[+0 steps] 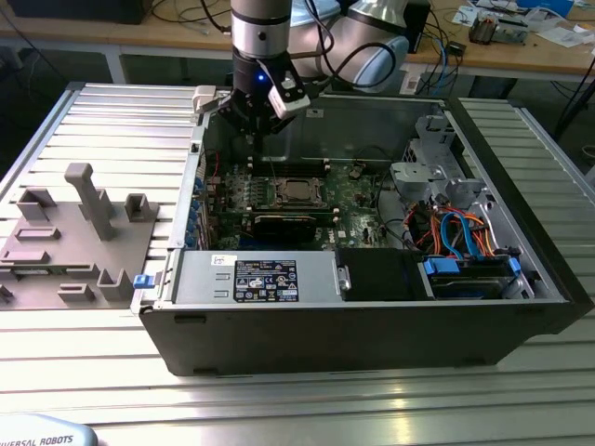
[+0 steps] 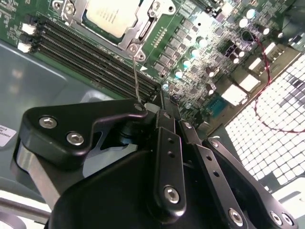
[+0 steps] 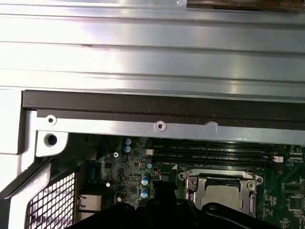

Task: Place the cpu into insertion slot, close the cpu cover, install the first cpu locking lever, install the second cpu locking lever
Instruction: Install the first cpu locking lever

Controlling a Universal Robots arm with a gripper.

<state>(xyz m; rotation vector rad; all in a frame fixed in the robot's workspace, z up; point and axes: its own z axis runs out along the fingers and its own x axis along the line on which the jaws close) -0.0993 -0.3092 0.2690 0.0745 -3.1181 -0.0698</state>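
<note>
Your gripper [image 1: 253,130] hangs above the open computer case [image 1: 372,316], near its rear wall, over the green motherboard [image 1: 358,190]. In the second wrist view the fingers [image 2: 167,143] sit close together w/ nothing between them; a thin wire lever [image 2: 137,81] rises from the socket corner and ends just at the fingertips, but you can't tell whether it's pinched or only touching.

The cpu [image 1: 297,190] lies flat in the socket, silver top showing, w/ the cpu cover [image 2: 131,33] down around it as a metal frame; you see the same in the first wrist view, cpu [image 3: 223,194] framed by the cover [image 3: 192,183]. Beside the socket run the black memory slots [image 2: 90,57], towards the case wall.

Further out in the exterior view: a long black card [image 1: 284,223] sits just in front of the socket, the power supply box [image 1: 256,279] w/ its label lies along the near wall, and orange and blue cables [image 1: 456,228] bundle on the exterior view's right. On the exterior view's left, right beside the case, a grey fixture tray [image 1: 70,242] rests on the ribbed metal table [image 1: 297,400].
</note>
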